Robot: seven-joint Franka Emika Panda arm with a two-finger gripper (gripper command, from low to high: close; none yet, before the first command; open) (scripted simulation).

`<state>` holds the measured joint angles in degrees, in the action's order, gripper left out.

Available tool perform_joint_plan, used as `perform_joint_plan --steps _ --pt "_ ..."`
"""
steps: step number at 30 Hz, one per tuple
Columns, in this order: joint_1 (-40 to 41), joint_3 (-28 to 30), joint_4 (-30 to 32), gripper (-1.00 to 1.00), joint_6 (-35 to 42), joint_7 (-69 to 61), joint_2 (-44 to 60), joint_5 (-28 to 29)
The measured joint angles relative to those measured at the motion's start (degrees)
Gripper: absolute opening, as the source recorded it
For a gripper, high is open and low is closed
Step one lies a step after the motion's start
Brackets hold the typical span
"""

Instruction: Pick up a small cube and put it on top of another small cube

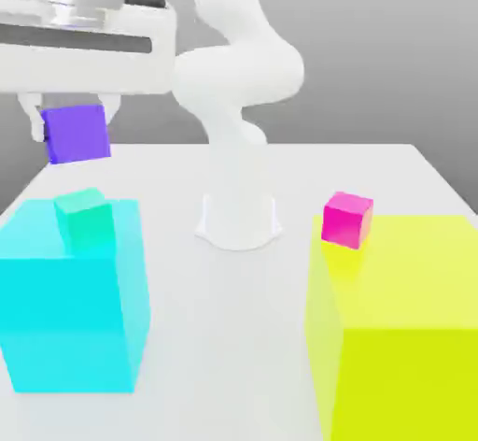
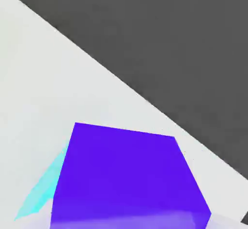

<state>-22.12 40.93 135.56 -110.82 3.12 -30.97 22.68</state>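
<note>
The violet-purple small cube (image 1: 77, 134) hangs in the air at the exterior view's left, held between the fingers of my gripper (image 1: 73, 121), which is shut on it. The same cube (image 2: 128, 177) looms large in the hand view. Below it, slightly toward the exterior view's right, the small teal-green cube (image 1: 84, 218) rests on top of the big translucent cyan block (image 1: 70, 308). An open gap separates the held cube from the teal one.
A magenta small cube (image 1: 347, 220) sits on the far corner of a big yellow block (image 1: 401, 327) at the exterior view's right. The arm's white base (image 1: 238, 215) stands mid-table. A sliver of the cyan block (image 2: 41, 194) and the table edge (image 2: 145, 102) show in the hand view.
</note>
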Motion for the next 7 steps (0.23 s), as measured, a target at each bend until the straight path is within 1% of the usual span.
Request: perform_joint_plan --steps 3,4,7 --pt "0.2 2.98 4.63 -1.0 -4.67 -1.11 0.64 0.16" --pt "0.17 3.89 6.17 1.0 -6.89 -1.25 1.36 0.37" --pt "0.18 3.89 6.17 1.0 -6.89 -1.25 1.36 0.37"
